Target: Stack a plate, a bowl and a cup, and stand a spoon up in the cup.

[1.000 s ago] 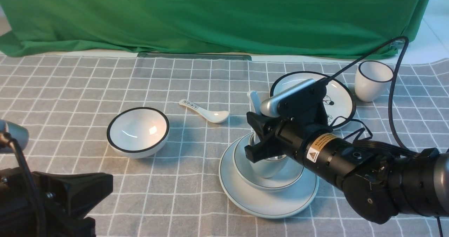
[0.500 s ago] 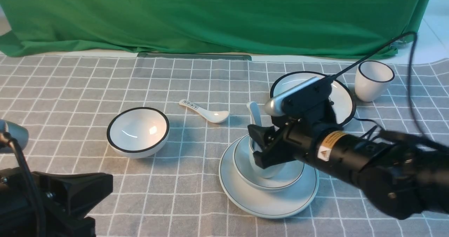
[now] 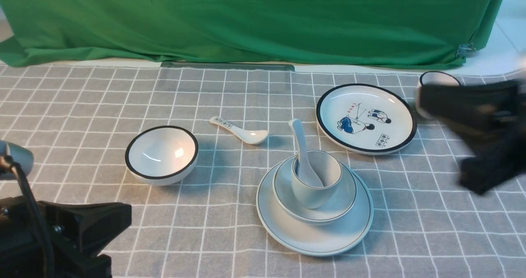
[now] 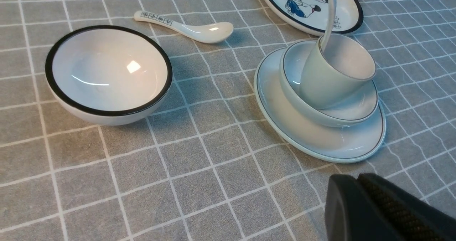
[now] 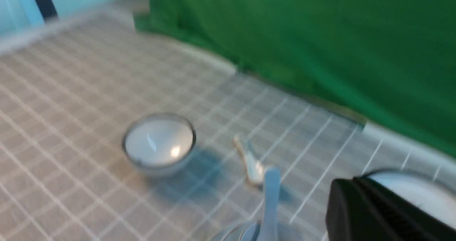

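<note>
The pale plate [image 3: 287,228] lies on the checked cloth at front centre-right. The pale bowl [image 3: 341,204] sits in it and the short cup [image 3: 312,195] sits in the bowl. The plain white spoon [image 3: 299,140] stands in the cup with its handle leaning up and back. The stack also shows in the left wrist view: plate [image 4: 302,134], bowl [image 4: 342,114], cup [image 4: 320,84], spoon [image 4: 329,16]. My right gripper [image 3: 435,101] is a blur at the far right, clear of the stack, with its jaws together [image 5: 342,189]. My left gripper [image 4: 342,184] is shut and empty at the front left.
A black-rimmed white bowl [image 3: 161,154] sits left of centre. A printed-handle spoon [image 3: 240,130] lies behind it to the right. A cartoon plate [image 3: 365,117] lies behind the stack. A taller black-rimmed cup [image 3: 437,77] is partly hidden by my right arm. Green cloth hangs at the back.
My right gripper has let go of the spoon and pulled away fast to the right. The spoon stays standing in the cup. The left arm has not moved.
</note>
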Tool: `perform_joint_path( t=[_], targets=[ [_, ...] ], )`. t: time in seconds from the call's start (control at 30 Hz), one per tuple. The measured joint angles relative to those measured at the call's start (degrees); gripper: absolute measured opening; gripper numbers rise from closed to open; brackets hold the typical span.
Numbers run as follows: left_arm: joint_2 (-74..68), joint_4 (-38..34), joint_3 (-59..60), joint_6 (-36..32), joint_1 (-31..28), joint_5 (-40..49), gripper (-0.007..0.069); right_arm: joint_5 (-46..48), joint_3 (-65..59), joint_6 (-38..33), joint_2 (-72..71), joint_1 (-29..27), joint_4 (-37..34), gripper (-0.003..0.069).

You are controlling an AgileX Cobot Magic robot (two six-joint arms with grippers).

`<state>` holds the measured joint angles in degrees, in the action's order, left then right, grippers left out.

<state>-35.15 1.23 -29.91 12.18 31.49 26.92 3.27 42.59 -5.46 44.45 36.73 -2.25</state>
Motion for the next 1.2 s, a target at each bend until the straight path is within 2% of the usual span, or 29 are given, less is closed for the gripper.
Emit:
perform_joint_path(
  t=[0.2,0.43,0.57,0.73,1.2],
  targets=[
    [0.0,0.0,0.0,0.0,0.0,0.0,0.0010,2.6,-2.4,0.0,-14.3,-2.0,0.7,0.0020],
    [0.0,0.0,0.0,0.0,0.0,-0.9,0.0010,1.0,-16.0,0.0,-32.2,-3.9,0.9,0.0020],
    [0.0,0.1,0.0,0.0,0.0,-0.9,0.0010,-0.8,-19.7,0.0,-39.7,-3.9,0.9,0.0020],
    [0.0,0.6,0.0,0.0,0.0,-1.1,0.0010,-4.2,-20.0,0.0,-42.7,-3.9,0.9,0.0029],
    [0.0,0.6,0.0,0.0,0.0,-3.7,0.0010,-4.6,-20.0,0.1,-42.9,-4.0,0.9,0.0067]
  ],
)
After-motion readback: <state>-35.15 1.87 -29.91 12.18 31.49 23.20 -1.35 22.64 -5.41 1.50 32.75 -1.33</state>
